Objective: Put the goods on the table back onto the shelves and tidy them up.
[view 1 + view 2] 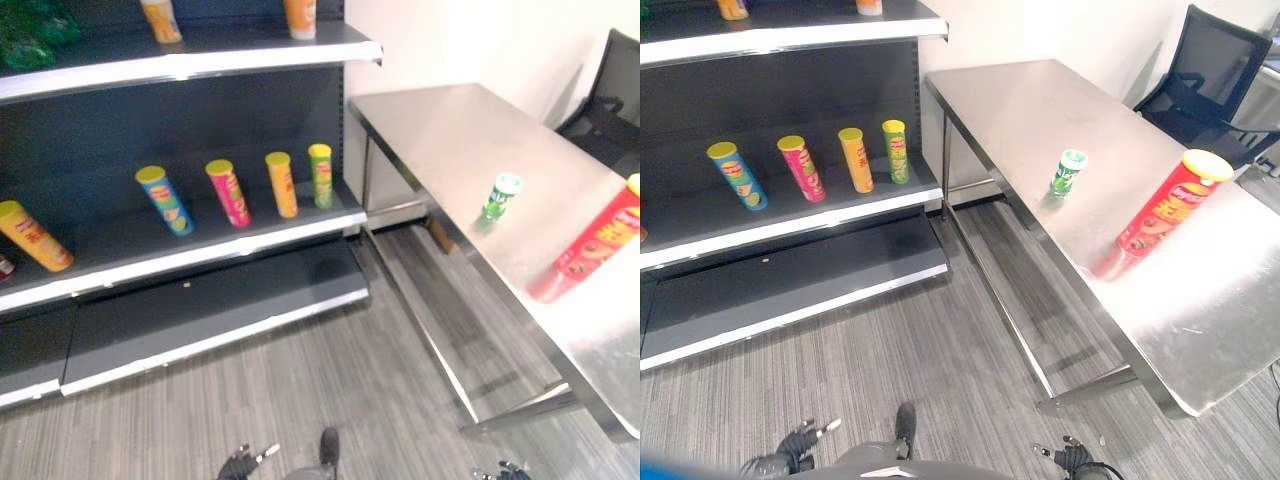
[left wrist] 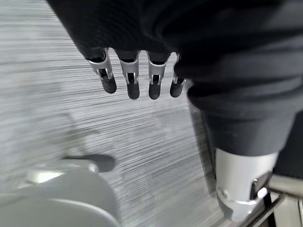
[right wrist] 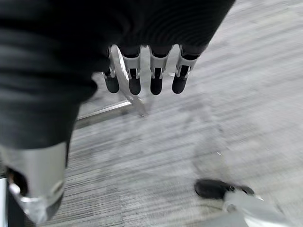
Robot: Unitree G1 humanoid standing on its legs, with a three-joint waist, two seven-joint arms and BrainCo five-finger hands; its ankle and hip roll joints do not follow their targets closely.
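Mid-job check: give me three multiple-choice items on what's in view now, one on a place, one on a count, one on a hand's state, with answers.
1. Where does the red can stand?
A. on the steel table
B. on the middle shelf
C. on the floor

2. How many goods are on the table?
A. one
B. two
C. four

3. What state is the left hand in?
A. shut on a can
B. curled into a fist
C. open, holding nothing

Answers:
1. A: the red can stands upright on the table, nearer the robot than the small green can.
2. B: the red can and the small green can are the goods seen there.
3. C: its fingers hang straight over the floor with nothing in them; the right hand looks the same.
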